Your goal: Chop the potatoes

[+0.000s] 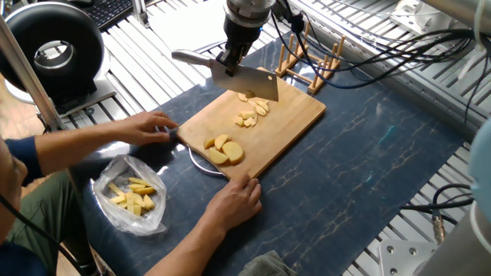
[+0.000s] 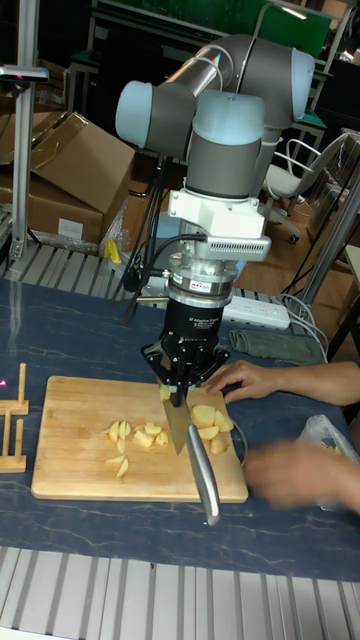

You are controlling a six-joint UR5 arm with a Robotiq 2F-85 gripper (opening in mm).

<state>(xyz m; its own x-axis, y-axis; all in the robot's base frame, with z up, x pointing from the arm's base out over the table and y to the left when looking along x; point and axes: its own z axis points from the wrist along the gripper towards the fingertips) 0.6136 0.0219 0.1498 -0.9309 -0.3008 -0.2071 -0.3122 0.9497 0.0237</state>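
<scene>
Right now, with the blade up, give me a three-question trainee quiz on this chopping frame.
1. True or false: the cleaver rests flat on the cutting board.
2. The gripper is: A open, B shut on the cleaver, C out of view.
3. Where do the bagged yellow pieces lie: on the board or off it?

Key: 1 false, it is held above the potatoes; 2 B; 3 off it, on the table by the person's hands.

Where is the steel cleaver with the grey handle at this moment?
In the fixed view the steel cleaver hangs from the gripper, above the far part of the wooden cutting board, over the small potato pieces.
</scene>
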